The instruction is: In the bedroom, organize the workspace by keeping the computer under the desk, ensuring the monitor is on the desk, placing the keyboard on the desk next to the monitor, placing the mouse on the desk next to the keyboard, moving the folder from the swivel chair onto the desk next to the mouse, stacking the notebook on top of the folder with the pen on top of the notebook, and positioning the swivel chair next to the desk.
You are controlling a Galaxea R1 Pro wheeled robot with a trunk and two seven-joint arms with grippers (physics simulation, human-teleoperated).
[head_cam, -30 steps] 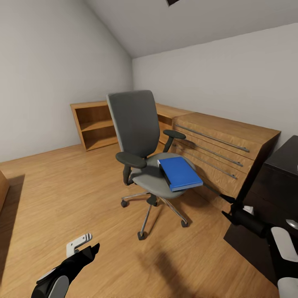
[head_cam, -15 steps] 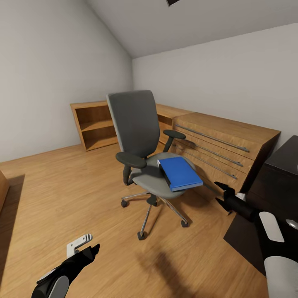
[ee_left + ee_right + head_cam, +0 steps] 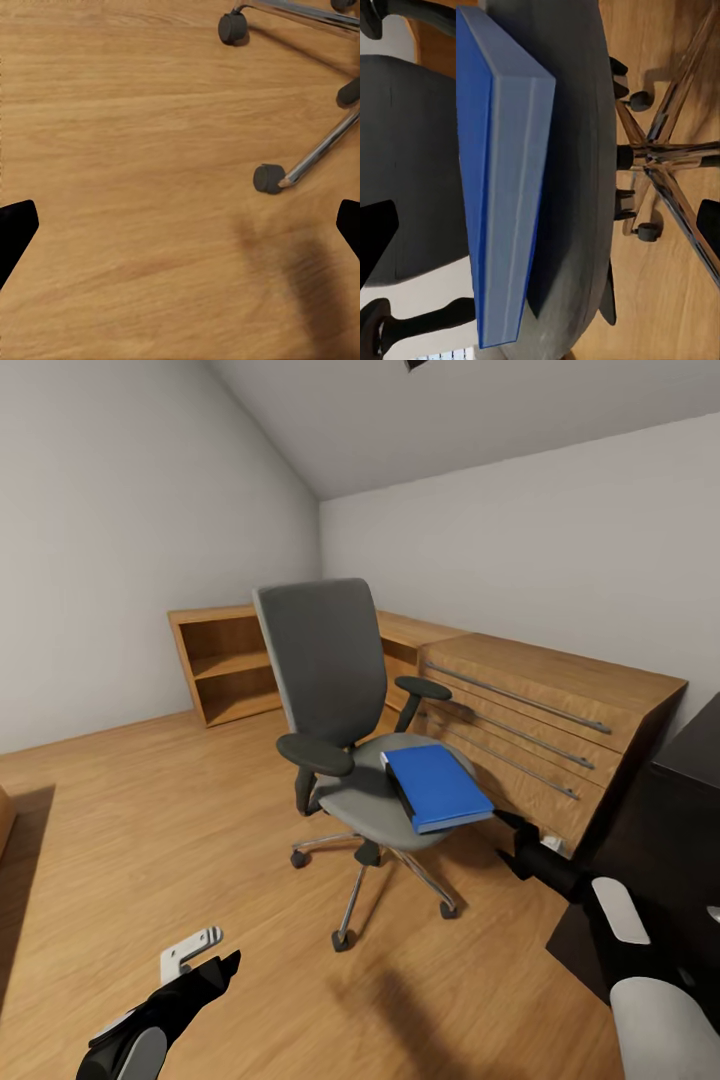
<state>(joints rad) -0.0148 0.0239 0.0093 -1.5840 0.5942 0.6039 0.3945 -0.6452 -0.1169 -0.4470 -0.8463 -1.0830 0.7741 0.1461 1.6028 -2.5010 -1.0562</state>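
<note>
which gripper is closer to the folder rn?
Right. The right gripper is just off the folder, facing its pale edge on the chair seat, not touching. The left gripper hangs low over the floor, in front of the chair's base.

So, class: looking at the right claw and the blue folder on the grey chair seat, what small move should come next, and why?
Probably ease the right claw forward to the bright blue rectangular folder. It lies flat on the grey swivel chair's seat, one corner overhanging toward the claw, whose fingers stand open and short of it.
</note>
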